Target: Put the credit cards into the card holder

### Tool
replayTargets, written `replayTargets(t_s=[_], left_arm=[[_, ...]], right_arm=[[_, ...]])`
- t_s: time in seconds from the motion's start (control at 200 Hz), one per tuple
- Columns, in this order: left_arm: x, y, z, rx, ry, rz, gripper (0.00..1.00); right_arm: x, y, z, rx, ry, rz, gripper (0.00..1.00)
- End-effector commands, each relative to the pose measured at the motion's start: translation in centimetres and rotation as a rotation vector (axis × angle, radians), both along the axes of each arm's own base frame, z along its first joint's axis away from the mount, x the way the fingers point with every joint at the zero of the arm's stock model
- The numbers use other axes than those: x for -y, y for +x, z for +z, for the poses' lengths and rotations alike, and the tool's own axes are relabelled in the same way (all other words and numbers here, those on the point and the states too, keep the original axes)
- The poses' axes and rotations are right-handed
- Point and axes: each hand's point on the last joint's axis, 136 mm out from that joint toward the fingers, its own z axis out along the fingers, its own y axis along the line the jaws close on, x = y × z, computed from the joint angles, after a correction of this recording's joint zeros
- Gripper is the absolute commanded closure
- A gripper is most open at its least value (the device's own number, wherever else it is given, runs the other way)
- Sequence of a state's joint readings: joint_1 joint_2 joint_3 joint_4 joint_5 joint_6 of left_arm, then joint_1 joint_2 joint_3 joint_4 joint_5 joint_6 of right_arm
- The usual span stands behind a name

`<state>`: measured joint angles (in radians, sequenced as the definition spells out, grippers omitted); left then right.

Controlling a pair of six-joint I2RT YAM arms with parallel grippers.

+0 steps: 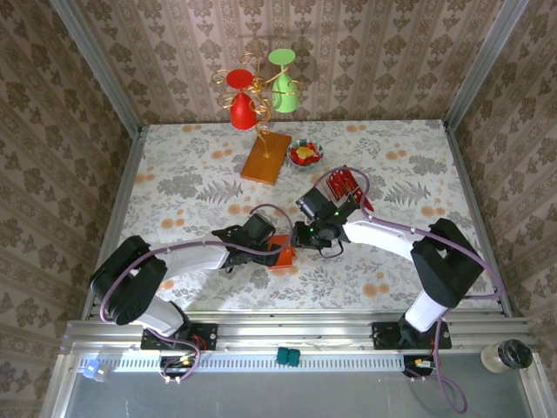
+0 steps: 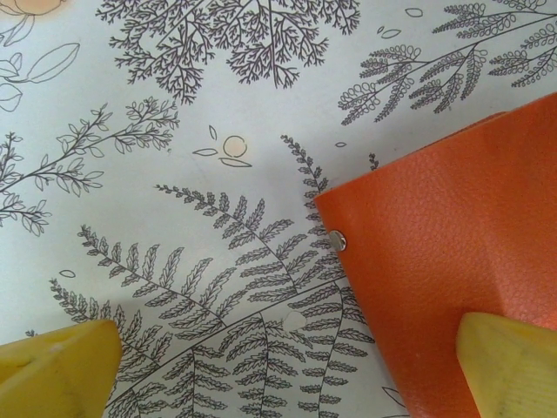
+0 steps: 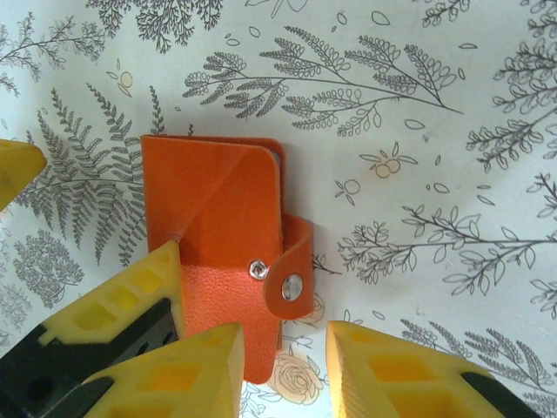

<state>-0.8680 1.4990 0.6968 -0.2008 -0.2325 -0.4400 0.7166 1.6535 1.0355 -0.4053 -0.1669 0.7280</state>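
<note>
You see a small square folding card holder of grained orange leather (image 3: pixel 218 209) with silver snap studs (image 3: pixel 258 268), set against a white tablecloth (image 3: pixel 418 131) printed with grey ferns and pale orange blossoms. Your thin rectangular cards (image 1: pixel 345 184) are red, the flat wooden board (image 1: pixel 266 157) orange-brown, and the patterned wallpaper (image 1: pixel 365 52) is a brown damask.

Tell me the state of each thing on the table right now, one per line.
card holder: closed, lying on the table, snap strap undone
credit cards: bunched on the table, outside the card holder
left gripper: open wide, astride the card holder's edge
right gripper: open, above the card holder's edge
small bowl: holding red and yellow pieces
</note>
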Motion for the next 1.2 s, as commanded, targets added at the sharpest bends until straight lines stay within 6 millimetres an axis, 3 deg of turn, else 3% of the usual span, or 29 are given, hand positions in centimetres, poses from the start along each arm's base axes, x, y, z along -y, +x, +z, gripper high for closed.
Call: replayTargets(t_s=[0.0, 0.57, 1.11, 1.195], left_arm=[[-2.3, -1.1, -1.8, -0.043, 0.123, 0.001, 0.0], [-2.1, -1.2, -2.0, -0.048, 0.115, 0.004, 0.0], [-2.0, -1.4, -2.2, -0.054, 0.103, 0.007, 0.0], [-2.0, -1.3, -2.2, -0.053, 0.102, 0.007, 0.0]], right_arm=[[0.2, -0.1, -0.8, -0.023, -0.062, 0.031, 0.66], [-1.2, 0.3, -2.6, -0.056, -0.099, 0.083, 0.7], [-0.8, -0.1, -2.6, -0.056, -0.102, 0.087, 1.0], [-0.9, -0.2, -2.4, -0.051, -0.088, 0.09, 1.0]])
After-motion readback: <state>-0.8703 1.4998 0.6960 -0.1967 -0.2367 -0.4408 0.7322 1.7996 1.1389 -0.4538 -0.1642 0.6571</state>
